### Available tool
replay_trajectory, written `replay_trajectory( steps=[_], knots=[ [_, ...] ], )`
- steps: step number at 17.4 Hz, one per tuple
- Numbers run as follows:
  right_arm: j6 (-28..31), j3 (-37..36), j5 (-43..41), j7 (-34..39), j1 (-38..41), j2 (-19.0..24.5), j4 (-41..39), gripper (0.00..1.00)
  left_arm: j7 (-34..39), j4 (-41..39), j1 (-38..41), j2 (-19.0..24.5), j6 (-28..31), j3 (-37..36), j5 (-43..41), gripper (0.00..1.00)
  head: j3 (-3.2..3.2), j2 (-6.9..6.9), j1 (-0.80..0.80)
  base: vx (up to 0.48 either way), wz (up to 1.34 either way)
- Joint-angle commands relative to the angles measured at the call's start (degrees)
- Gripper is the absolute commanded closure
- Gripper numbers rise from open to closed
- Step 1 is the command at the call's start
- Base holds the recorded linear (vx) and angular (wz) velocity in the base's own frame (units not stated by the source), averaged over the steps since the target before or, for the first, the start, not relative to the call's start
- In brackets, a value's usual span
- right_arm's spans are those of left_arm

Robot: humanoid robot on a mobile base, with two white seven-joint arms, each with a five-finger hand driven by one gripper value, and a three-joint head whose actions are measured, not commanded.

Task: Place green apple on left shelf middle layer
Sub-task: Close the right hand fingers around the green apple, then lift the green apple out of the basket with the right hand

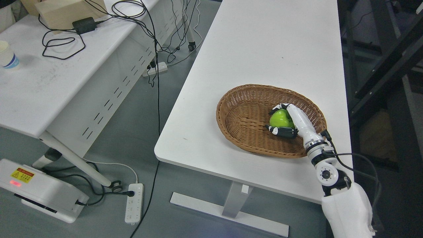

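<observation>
A green apple (280, 119) lies inside an oval wicker basket (241, 114) on the white table (264, 49). My right hand (281, 120) reaches into the basket from the lower right, with its fingers (277, 107) curled around the apple above and below. The apple is still low in the basket. No shelf is in view. My left arm is not in view.
A second white table (39, 86) stands at the left with a paper cup (8, 56), a black power adapter (84, 24) and cables. Power strips (134, 203) and a white device (36, 190) lie on the floor. Dark frames (380, 66) stand at the right.
</observation>
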Motion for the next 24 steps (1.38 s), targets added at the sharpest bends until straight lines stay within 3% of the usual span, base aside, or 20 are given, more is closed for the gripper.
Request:
replay_trajectory(
  steps=[1, 4, 8, 13, 24],
  knots=[
    [0.9, -9.6, -14.8, -1.2, 1.5, -0.2, -4.5, 1.0, 0.1, 0.0, 0.5, 1.0, -0.1, 0.0, 0.0, 0.0, 0.0, 0.0, 0.0, 0.0, 0.0],
    [-0.5, -13.0, -18.4, -2.0, 4.3, 0.2, -8.2, 1.0, 0.1, 0.0, 0.5, 1.0, -0.1, 0.0, 0.0, 0.0, 0.0, 0.0, 0.0, 0.0, 0.0],
    [-4.1, -16.4, -20.4, -8.1, 12.0, 1.3, -15.7, 1.0, 0.1, 0.0, 0.5, 1.0, -0.1, 0.0, 0.0, 0.0, 0.0, 0.0, 0.0, 0.0, 0.0],
    [-8.3, -21.6, -20.8, -8.3, 18.7, 7.3, -21.2, 1.0, 0.1, 0.0, 0.5, 1.0, -0.1, 0.0, 0.0, 0.0, 0.0, 0.0, 0.0, 0.001, 0.0],
    [-8.3, -20.7, -20.8, -8.1, 22.8, 9.5, -21.8, 1.0, 0.1, 0.0, 0.5, 1.0, -0.1, 0.0, 0.0, 0.0, 0.0, 0.0, 0.0, -0.034, -0.04]
  ],
)
